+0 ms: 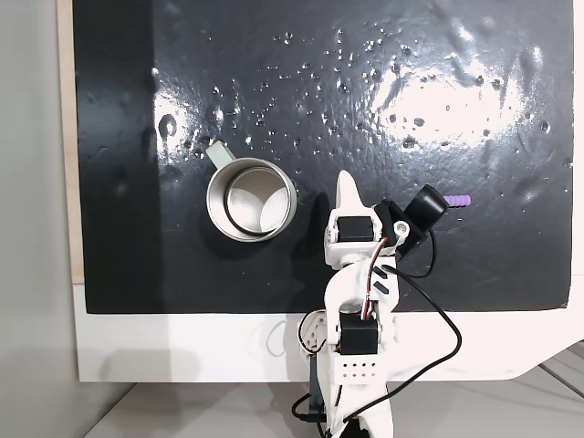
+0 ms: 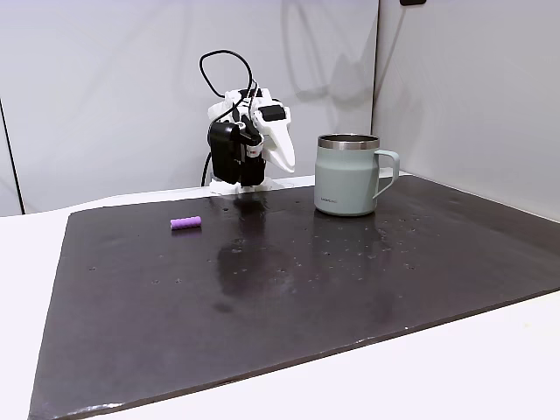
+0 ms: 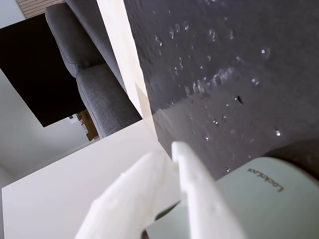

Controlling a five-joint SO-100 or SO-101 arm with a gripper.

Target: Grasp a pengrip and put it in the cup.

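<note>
The purple pengrip (image 1: 459, 200) lies on the black mat, to the right of the folded arm in a fixed view; in another fixed view the pengrip (image 2: 185, 223) is left of the arm. The silver cup (image 1: 251, 199) stands upright with its pale inside empty, and from the side the cup (image 2: 347, 175) is grey-green with its handle to the right. My gripper (image 1: 346, 184) is held back near the arm's base, between cup and pengrip, well apart from both. In the wrist view the white fingers (image 3: 192, 184) lie together, shut on nothing, with the cup's wall (image 3: 259, 199) just behind them.
The black mat (image 1: 365, 82) is glossy and speckled with droplets, lying on a white table (image 1: 182, 347). A black cable (image 1: 438, 315) loops off the arm's right side. A grey sofa (image 3: 94, 84) stands beyond the table edge in the wrist view.
</note>
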